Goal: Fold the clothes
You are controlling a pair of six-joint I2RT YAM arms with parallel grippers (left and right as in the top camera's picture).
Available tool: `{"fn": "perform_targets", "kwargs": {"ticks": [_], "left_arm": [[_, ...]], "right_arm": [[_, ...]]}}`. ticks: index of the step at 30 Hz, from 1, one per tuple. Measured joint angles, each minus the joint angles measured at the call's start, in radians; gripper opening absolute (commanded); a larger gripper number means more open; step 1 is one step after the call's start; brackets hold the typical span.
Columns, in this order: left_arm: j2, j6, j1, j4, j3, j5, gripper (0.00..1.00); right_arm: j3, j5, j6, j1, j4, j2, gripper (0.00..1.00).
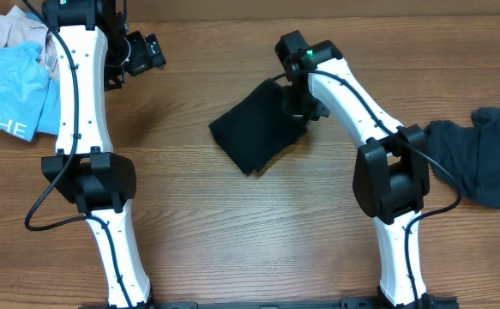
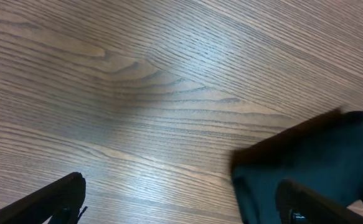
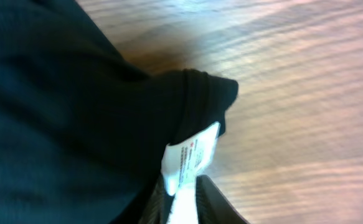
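At the far left edge of the table (image 1: pixel 189 197), a light-blue shirt with white lettering (image 1: pixel 9 90) lies crumpled against a beige garment (image 1: pixel 14 30), both behind the left arm's upper link. The left gripper (image 1: pixel 147 51) hangs just to the right of that pile, apart from it, over bare wood; in its wrist view its two fingers (image 2: pixel 56 199) stand spread to either side of the frame with only wood grain between them, so the jaws are wide and hold nothing. The black T-shirt (image 1: pixel 254 133) lies near the middle of the table as a folded, tilted rectangle, well to the right of the left gripper; a corner of it shows at the lower right of the left wrist view, beside the right-hand finger. The right gripper (image 1: pixel 299 110) sits at the upper right edge of this black T-shirt, right over the cloth. In the right wrist view the black fabric fills the left half of the frame, a hemmed corner points toward the wood, and a white care label (image 3: pixel 190 155) runs from that corner down into the narrow gap between the dark fingers (image 3: pixel 215 199). The jaws stand close together around the label, but whether they pinch it cannot be told. Far right, past the right arm's elbow, a dark slate-blue garment (image 1: pixel 481 159) lies bunched, well apart from both grippers.
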Motion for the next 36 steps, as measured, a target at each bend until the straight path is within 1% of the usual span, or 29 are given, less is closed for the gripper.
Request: {"fn": "perform_targets", "kwargs": {"ticks": [1, 4, 6, 7, 8, 9, 10, 12, 15, 18, 20, 21, 25, 28, 30, 34, 36], "left_arm": [[0.0, 0.0, 0.0, 0.001, 0.0, 0.0, 1.0], [0.0, 0.0, 0.0, 0.004, 0.0, 0.0, 1.0], [0.0, 0.0, 0.0, 0.005, 0.0, 0.0, 1.0], [0.0, 0.0, -0.002, 0.005, 0.0, 0.0, 1.0], [0.0, 0.0, -0.005, 0.006, 0.0, 0.0, 1.0], [0.0, 0.0, -0.013, 0.008, 0.0, 0.0, 1.0], [0.0, 0.0, -0.013, 0.008, 0.0, 0.0, 1.0], [0.0, 0.0, -0.013, 0.009, 0.0, 0.0, 1.0], [0.0, 0.0, -0.013, 0.009, 0.0, 0.0, 1.0], [0.0, 0.0, -0.013, 0.015, 0.0, 0.0, 1.0], [0.0, 0.0, -0.013, 0.02, 0.0, 0.0, 1.0], [0.0, 0.0, -0.013, 0.024, 0.0, 0.0, 1.0], [0.0, 0.0, -0.013, 0.024, 0.0, 0.0, 1.0], [0.0, 0.0, -0.013, 0.023, 0.0, 0.0, 1.0], [0.0, 0.0, -0.013, 0.024, 0.0, 0.0, 1.0], [0.0, 0.0, -0.013, 0.024, 0.0, 0.0, 1.0], [0.0, 0.0, -0.013, 0.024, 0.0, 0.0, 1.0]], "right_arm": [[0.033, 0.016, 0.027, -0.003, -0.032, 0.0, 0.6], [0.107, 0.018, 0.067, -0.01, -0.051, -0.013, 0.65], [0.132, -0.056, 0.05, -0.011, -0.033, -0.042, 0.65], [0.133, -0.102, 0.035, -0.011, -0.021, -0.047, 0.63], [0.133, -0.148, 0.014, -0.011, 0.005, -0.047, 0.47], [0.102, -0.232, -0.017, -0.011, 0.061, -0.048, 0.34], [0.072, -0.276, -0.018, -0.011, 0.109, -0.053, 0.29], [-0.037, -0.361, -0.033, -0.011, 0.235, -0.064, 0.24], [-0.185, -0.483, -0.046, -0.01, 0.309, -0.064, 0.18], [-0.257, -0.572, -0.051, -0.006, 0.306, -0.063, 0.17], [-0.276, -0.607, -0.051, 0.01, 0.276, -0.063, 0.13], [-0.28, -0.623, -0.052, 0.03, 0.264, -0.063, 0.1], [-0.28, -0.65, -0.051, 0.108, 0.245, -0.063, 0.08], [-0.27, -0.665, -0.05, 0.121, 0.183, -0.067, 0.09], [-0.256, -0.666, -0.051, 0.119, 0.163, -0.092, 0.14], [-0.245, -0.686, -0.051, 0.123, 0.165, -0.148, 0.15], [-0.247, -0.693, -0.047, 0.145, 0.198, -0.156, 0.15]]}}
